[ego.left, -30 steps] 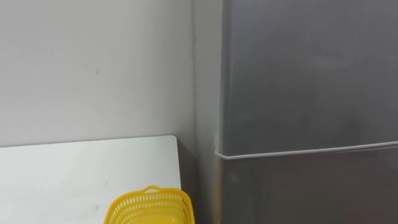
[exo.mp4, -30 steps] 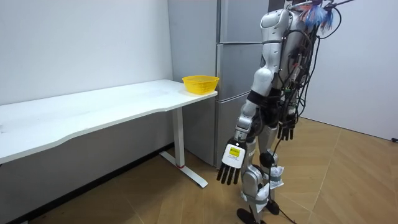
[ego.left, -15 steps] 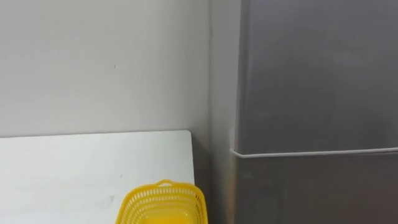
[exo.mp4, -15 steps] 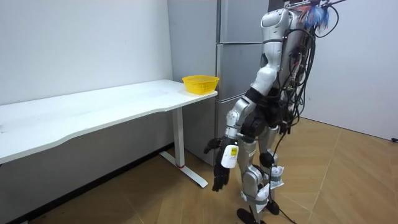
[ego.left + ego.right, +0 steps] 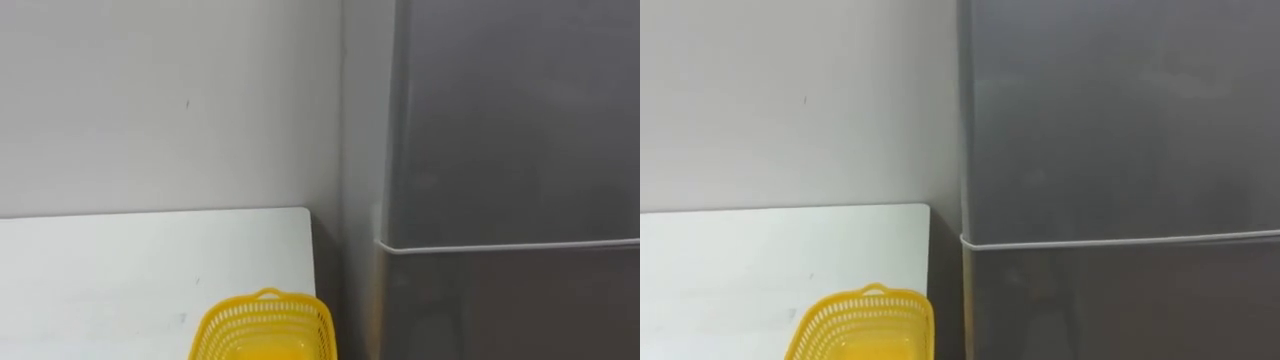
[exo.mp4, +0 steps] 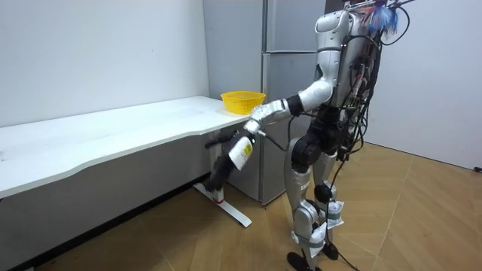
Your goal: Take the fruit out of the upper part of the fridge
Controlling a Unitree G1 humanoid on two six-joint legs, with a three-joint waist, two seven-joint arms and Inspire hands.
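Note:
The grey fridge stands shut right before me; its upper door (image 5: 510, 120) meets the lower door (image 5: 500, 310) at a thin pale seam. In the room view I stand facing the fridge (image 6: 282, 90), about an arm's length off. My left arm reaches out toward the room view's left, and its hand (image 6: 226, 159) hangs open below the table's edge, fingers pointing down, holding nothing. My right hand (image 6: 345, 153) hangs by my hip, partly hidden by my body.
A white table (image 5: 120, 270) stands left of the fridge against a grey wall. A yellow mesh basket (image 5: 265, 325) sits at the table's end nearest the fridge. Wooden floor lies behind me.
My left arm has swung up from beside my leg and out toward the table. The eye views have shifted slightly, so the fridge edge sits further right.

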